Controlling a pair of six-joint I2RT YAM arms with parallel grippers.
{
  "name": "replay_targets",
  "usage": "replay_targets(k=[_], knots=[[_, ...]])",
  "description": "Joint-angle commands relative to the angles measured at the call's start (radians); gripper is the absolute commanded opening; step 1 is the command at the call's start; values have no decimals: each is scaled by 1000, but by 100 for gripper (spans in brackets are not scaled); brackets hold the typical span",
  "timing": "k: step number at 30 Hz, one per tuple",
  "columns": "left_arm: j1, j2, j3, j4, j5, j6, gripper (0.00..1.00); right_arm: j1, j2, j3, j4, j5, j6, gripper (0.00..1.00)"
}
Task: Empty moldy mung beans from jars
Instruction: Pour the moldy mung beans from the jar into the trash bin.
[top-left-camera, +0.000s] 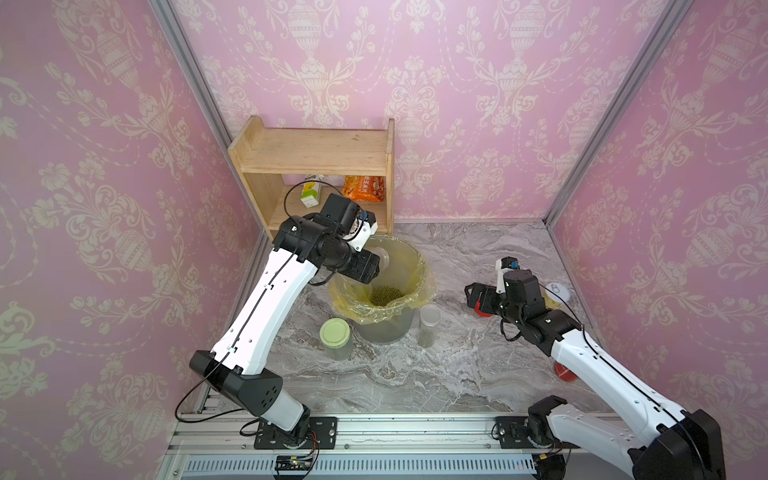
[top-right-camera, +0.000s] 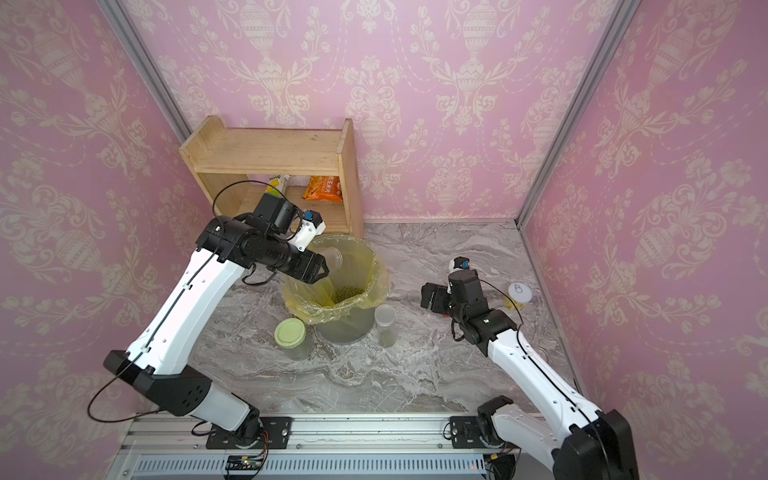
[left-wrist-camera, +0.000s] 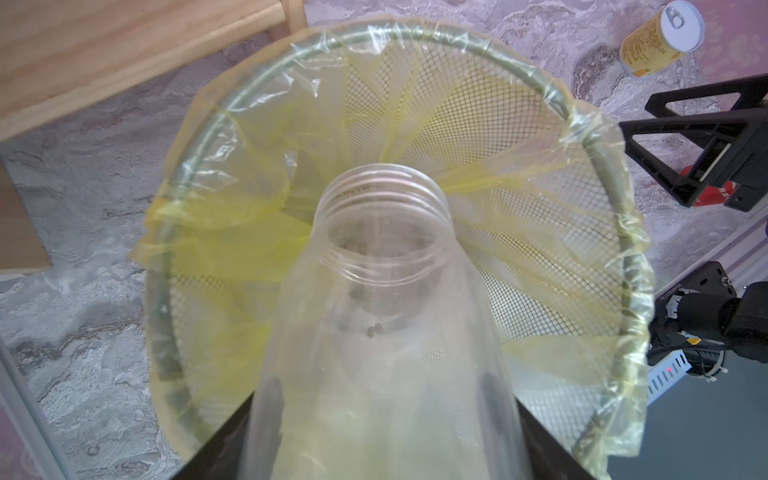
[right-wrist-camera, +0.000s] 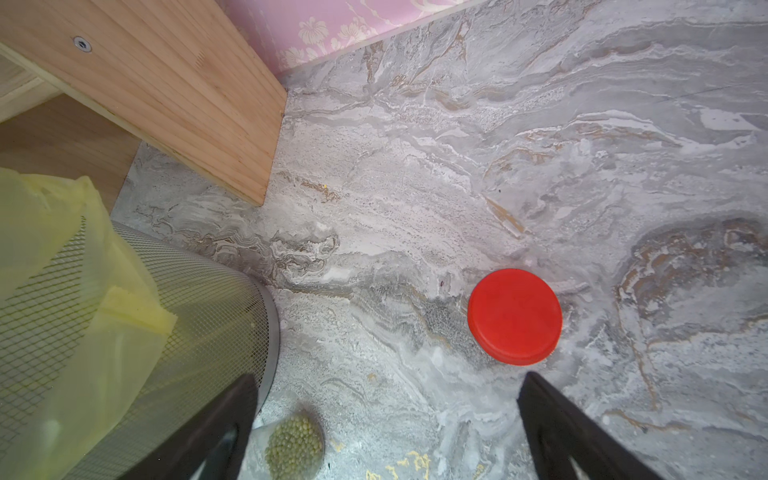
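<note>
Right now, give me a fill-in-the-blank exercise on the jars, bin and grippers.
1. The left gripper holds a lidless clear jar tipped over the mesh bin, whose plastic liner is ____.
2. The loose lid on the table by the right gripper is ____.
3. The right gripper's jaws stand ____.
4. The wide jar beside the bin is capped in pale ____.
Missing words: yellow, red, open, green.

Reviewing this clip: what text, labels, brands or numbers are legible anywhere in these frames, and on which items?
Nothing reads clearly.
Orange snack bag on the shelf: printed characters, too blurred.
Carton beside it: print too small.
Yellow tin: side print blurred.
</note>
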Motion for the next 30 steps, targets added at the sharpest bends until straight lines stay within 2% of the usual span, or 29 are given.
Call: replay_targets(k=[1,5,9,14,18,23,26,30], knots=[[-3,-60,-18,-16,-32,-16,40,8,-26,26,-18,-1,5,100],[-4,19,-6,42,50,-28,39,7,-31,20,-19,4,5,100],[-4,72,23,67,55,-31,39,5,-29,16,-15,-3,10,100],[-10,-33,-5,7,-11,-52,39,7,-37,19,-23,-6,7,100],[-10,-90,-75,42,-35,-68,40,6,-51,20,-46,1,3,100],[-10,38,-29,129,34,-59,39,6,-62,14,-52,6,4,100],[-12,110,65,74,60,-53,38,6,-53,23,-56,-1,6,100],[-14,-11,-50,80,-35,-47,38,6,-54,25,-56,-4,3,100]])
